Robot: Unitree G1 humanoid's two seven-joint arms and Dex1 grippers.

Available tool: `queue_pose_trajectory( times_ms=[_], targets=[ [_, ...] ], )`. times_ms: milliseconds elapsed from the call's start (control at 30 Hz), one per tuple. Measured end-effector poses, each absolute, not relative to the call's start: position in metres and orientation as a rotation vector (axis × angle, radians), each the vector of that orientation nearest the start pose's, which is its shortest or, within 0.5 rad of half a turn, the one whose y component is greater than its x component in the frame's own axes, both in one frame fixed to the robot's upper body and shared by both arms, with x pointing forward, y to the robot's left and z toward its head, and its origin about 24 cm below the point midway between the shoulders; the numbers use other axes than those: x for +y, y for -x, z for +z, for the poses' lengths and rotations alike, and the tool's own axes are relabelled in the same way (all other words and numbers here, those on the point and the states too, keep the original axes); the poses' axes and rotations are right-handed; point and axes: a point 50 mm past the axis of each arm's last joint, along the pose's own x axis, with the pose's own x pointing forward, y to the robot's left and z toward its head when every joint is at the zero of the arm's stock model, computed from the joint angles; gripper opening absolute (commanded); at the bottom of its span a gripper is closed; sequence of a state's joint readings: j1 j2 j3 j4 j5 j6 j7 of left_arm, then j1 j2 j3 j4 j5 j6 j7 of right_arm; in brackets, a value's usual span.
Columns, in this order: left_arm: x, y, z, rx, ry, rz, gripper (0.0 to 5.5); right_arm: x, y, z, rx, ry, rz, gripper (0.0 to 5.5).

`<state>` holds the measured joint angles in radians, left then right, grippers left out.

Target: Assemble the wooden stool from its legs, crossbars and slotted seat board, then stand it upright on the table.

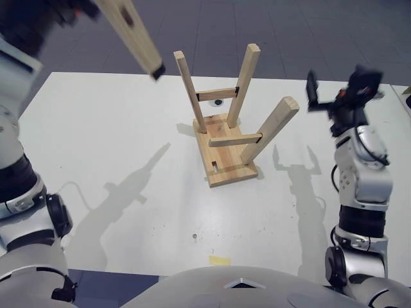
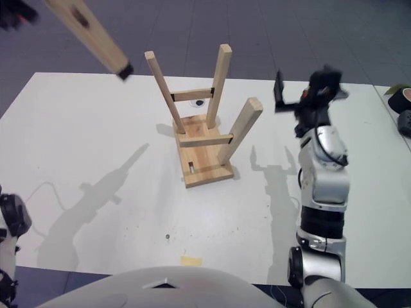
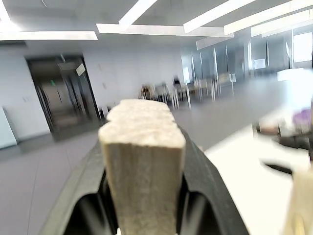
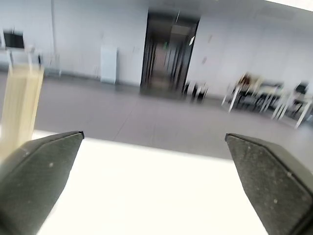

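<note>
Three legs (image 1: pixel 243 77) and two crossbars (image 1: pixel 217 94) stand fitted in the upturned seat board (image 1: pixel 232 169) on the middle of the tabletop (image 1: pixel 96 128). My left jaws are clenched on the fourth leg (image 1: pixel 136 35), high to the board's left; my right jaws hang released and empty to its right. What remains, I judge, is to seat that leg, add any missing crossbars and flip the stool upright.

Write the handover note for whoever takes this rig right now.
Left gripper shut on the fourth leg, held high over the table's far left.
Right gripper open, empty, raised right of the seat board.
Done: board on the table, three legs and two crossbars fitted, legs pointing up.
Left: fit the fourth leg at the board's near corner, then stand it upright.
</note>
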<state>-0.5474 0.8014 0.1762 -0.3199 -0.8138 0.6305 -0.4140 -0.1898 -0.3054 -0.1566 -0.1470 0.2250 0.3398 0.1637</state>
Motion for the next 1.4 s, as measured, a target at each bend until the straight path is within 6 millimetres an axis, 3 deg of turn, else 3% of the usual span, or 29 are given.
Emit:
queue_pose_trajectory(
  times_ms=[100,267,367,467,533,733,933,1100,1267,1400],
  targets=[
    [0.216,-0.284,0.242,-0.141,-0.183,-0.6,1.04,-0.191,-0.266,0.106,-0.034,-0.02,0.236,5.4],
    [0.212,-0.287,0.231,-0.146,-0.145,-0.595,1.04,-0.152,-0.243,0.12,-0.082,-0.125,0.569,5.4],
    [0.211,-0.29,0.225,-0.13,-0.153,-0.589,1.04,-0.152,-0.24,0.124,-0.075,-0.099,0.609,5.4],
    [0.216,-0.292,0.225,-0.13,-0.159,-0.562,1.04,-0.174,-0.242,0.13,-0.077,-0.107,0.539,5.4],
    [0.223,-0.295,0.222,-0.115,-0.164,-0.524,1.04,-0.184,-0.236,0.142,-0.084,-0.186,0.587,5.4],
    [0.229,-0.293,0.217,-0.118,-0.077,-0.482,1.04,-0.169,-0.205,0.176,-0.085,-0.392,1.011,5.4],
    [0.227,-0.293,0.214,-0.124,0.019,-0.5,1.04,-0.143,-0.216,0.163,0.048,-0.231,1.201,5.4],
    [0.221,-0.289,0.209,-0.092,0.071,-0.512,1.04,-0.134,-0.228,0.14,0.118,-0.026,1.229,4.66],
    [0.22,-0.275,0.178,-0.007,0.191,-0.398,1.04,-0.131,-0.225,0.136,0.089,-0.031,1.23,3.74],
    [0.219,-0.266,0.167,0.022,0.252,-0.377,1.04,-0.128,-0.221,0.131,0.076,-0.052,1.193,3.09]
  ],
)
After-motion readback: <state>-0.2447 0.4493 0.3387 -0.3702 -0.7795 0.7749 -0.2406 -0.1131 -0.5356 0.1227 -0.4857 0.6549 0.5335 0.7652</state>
